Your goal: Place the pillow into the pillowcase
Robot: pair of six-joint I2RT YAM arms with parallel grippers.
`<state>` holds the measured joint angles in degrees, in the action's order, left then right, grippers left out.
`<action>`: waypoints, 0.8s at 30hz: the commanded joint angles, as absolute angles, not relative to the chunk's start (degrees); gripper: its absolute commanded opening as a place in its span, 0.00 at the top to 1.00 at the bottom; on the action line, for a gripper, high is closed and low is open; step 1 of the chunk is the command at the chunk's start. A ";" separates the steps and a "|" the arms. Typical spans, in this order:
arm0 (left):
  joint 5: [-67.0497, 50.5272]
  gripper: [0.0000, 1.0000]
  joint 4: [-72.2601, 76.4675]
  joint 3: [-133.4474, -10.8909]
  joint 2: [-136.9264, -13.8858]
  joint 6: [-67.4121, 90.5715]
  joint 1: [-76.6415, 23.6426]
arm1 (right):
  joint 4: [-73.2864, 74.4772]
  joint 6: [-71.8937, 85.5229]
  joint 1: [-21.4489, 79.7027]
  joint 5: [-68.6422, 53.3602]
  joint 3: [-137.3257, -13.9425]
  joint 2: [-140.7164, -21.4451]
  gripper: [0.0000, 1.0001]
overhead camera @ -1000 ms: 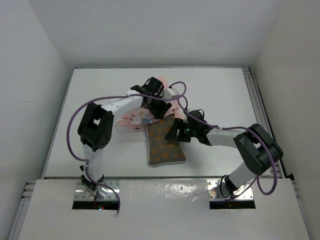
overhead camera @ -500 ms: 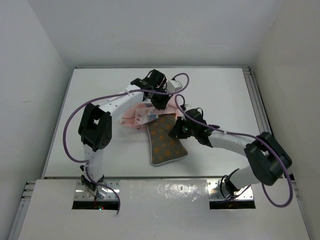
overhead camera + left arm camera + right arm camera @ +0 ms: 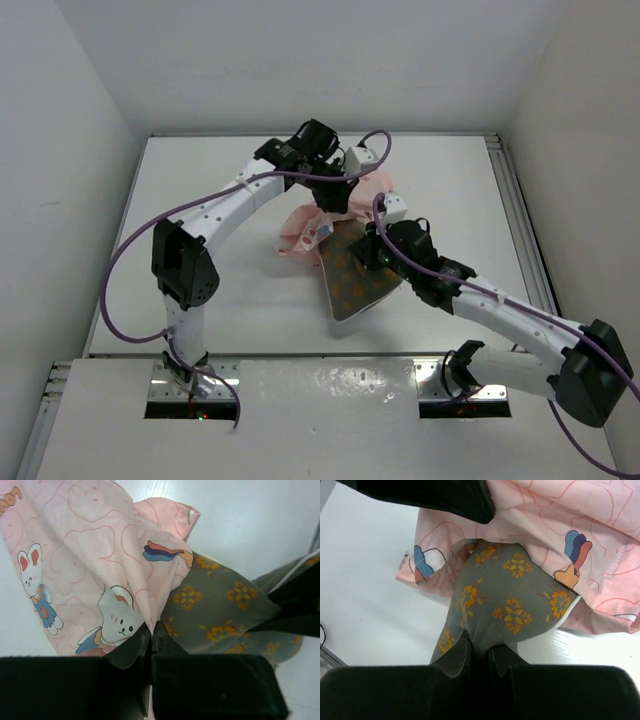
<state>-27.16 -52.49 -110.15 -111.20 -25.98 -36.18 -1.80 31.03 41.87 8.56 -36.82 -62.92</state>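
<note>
The left arm [image 3: 230, 198] reaches from its base at the near left across the white surface [image 3: 190, 160] toward the far middle, where the left claw [image 3: 336, 196] hangs over a bunched heap of cloth. In the left wrist view its two fingers are pressed together on a fold of the pillowcase [image 3: 85, 555], with the pink rabbit-printed fabric pinched between the tips and draping away from them. The pillowcase sits crumpled around the middle of the surface, gathered up at the claw. Its edge hangs over the far end of the pillow [image 3: 356, 284]. The pillow lies just right of the pink heap and nearer, tilted, with its far end tucked under the pink cloth and its near end uncovered. The right claw [image 3: 479, 652] grips the pillow. In the right wrist view its fingers are drawn close, with a ridge of olive-brown, orange-flowered fabric caught between them. The right arm [image 3: 500, 305] stretches from the near right base diagonally toward the middle. The two claws are near each other, with the cloth between them.
</note>
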 commanded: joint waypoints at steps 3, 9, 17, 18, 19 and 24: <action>-34.28 1.00 -55.81 -112.50 -103.54 -29.79 -37.00 | -9.75 25.84 44.03 14.06 -40.33 -56.08 1.00; -32.17 1.00 -53.70 -110.13 -103.09 -29.53 -37.18 | -10.63 23.20 44.91 15.03 -42.01 -54.14 1.00; -29.79 1.00 -50.54 -104.95 -103.09 -28.83 -37.62 | -13.88 24.25 45.53 16.52 -39.13 -53.18 1.00; -29.79 1.00 -50.19 -104.42 -102.92 -28.74 -37.79 | -15.19 25.30 45.44 17.57 -37.46 -53.35 1.00; -29.97 1.00 -49.84 -104.07 -102.92 -28.83 -37.88 | -15.64 25.57 45.44 18.27 -37.44 -53.35 1.00; -24.19 0.37 -46.68 -99.76 -102.57 -27.60 -37.97 | -12.32 36.17 41.49 19.69 -32.61 -56.68 1.00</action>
